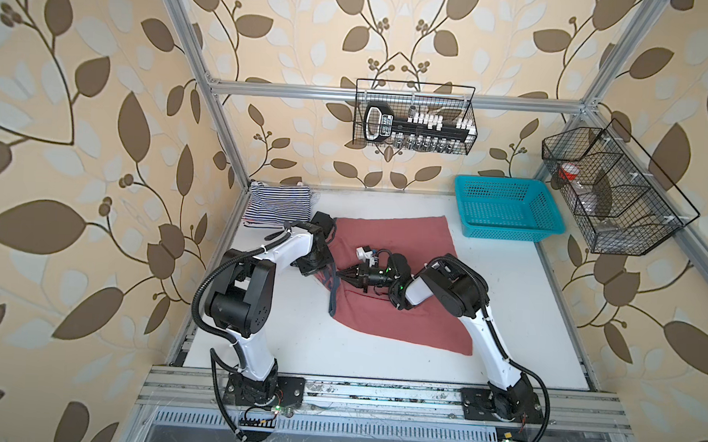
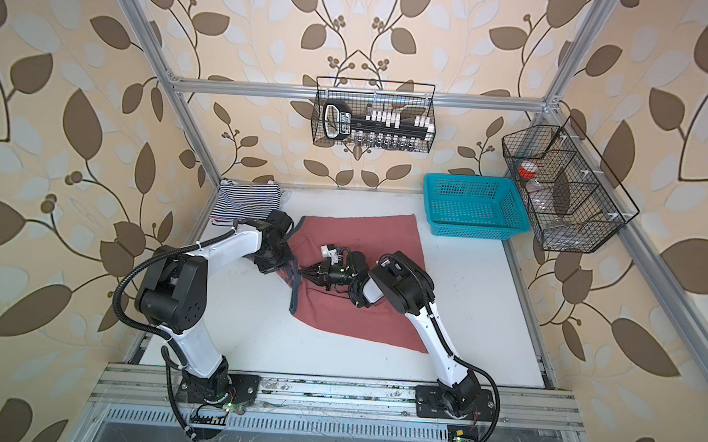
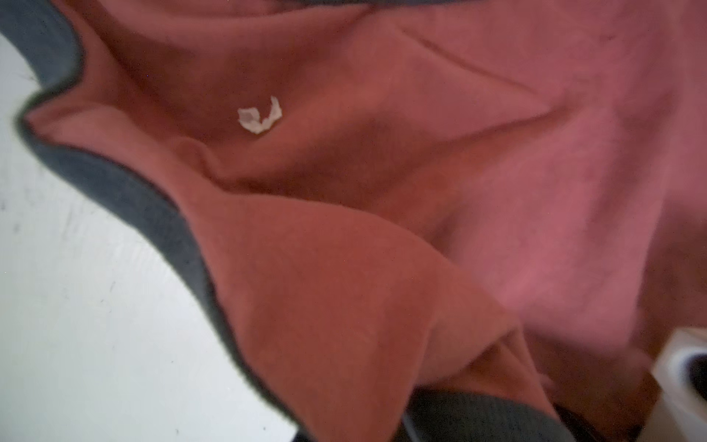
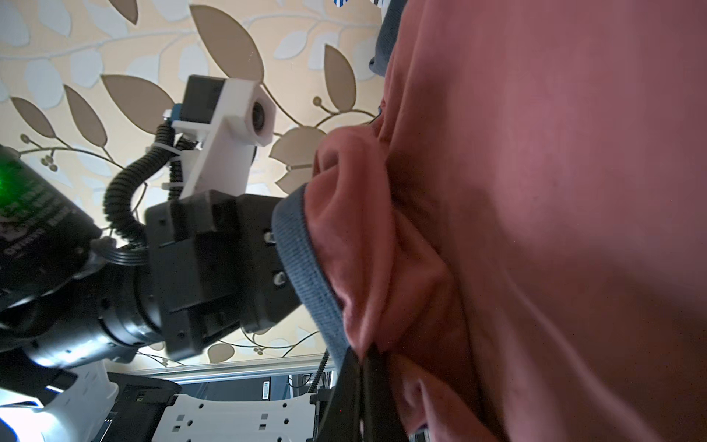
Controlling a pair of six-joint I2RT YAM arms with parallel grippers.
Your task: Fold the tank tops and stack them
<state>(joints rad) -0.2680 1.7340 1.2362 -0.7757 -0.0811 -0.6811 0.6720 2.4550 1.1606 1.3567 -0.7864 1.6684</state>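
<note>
I count 2 tops: dusty red top (image 1: 402,303) spread centrally, navy-striped top (image 1: 278,203) folded far left. Left pincer (image 1: 318,270) and right pincer (image 1: 342,274) clench the red one's left edge; surface (image 1: 517,322) open rightward.

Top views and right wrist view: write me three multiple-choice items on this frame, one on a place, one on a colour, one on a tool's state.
1. Where on the table is the striped stack?
A. far left corner
B. near right corner
C. middle

2. What colour is the basket?
A. black
B. turquoise
C. red

3. The right tool is:
A. open over bare table
B. shut on the striped stack
C. shut on the red top

Key:
1 A: it lies at the table's back edge, far left in both top views.
2 B: its mesh walls are turquoise in both top views.
3 C: the right wrist view shows its fingers pinched on red cloth beside the dark trim.
</note>
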